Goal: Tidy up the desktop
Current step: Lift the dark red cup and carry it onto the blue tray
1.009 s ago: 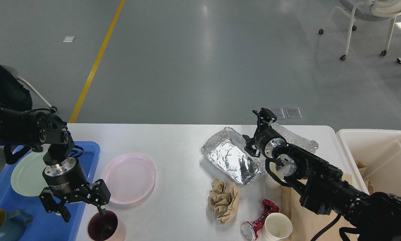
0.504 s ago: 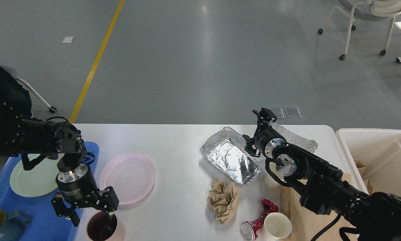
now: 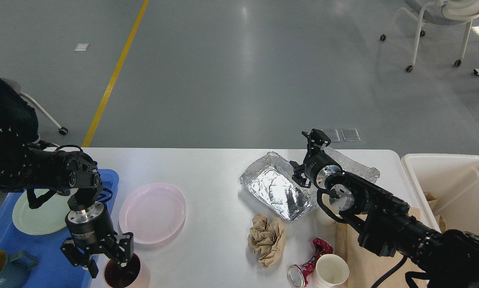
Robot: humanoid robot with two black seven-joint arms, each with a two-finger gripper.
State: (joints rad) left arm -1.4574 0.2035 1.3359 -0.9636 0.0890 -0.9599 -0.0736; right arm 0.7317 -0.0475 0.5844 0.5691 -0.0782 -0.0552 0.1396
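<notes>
Left gripper (image 3: 107, 266) seemingly around cup (image 3: 123, 274)

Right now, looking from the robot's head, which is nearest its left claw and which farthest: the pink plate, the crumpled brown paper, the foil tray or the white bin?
1. Pink plate, just right of the left claw.
2. Crumpled brown paper, mid-table.
3. Foil tray, farther right and back.
4. White bin, beyond the table's right end.

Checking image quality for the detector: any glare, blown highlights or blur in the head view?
Head view: sharp overall, no motion blur on either arm; foil tray throws bright specular patches; floor shows soft streaks of ceiling-light reflection at top centre; sunlit patch by the chair at top right is blown out; left gripper is dark against the dark cup, so finger detail is poor.
</notes>
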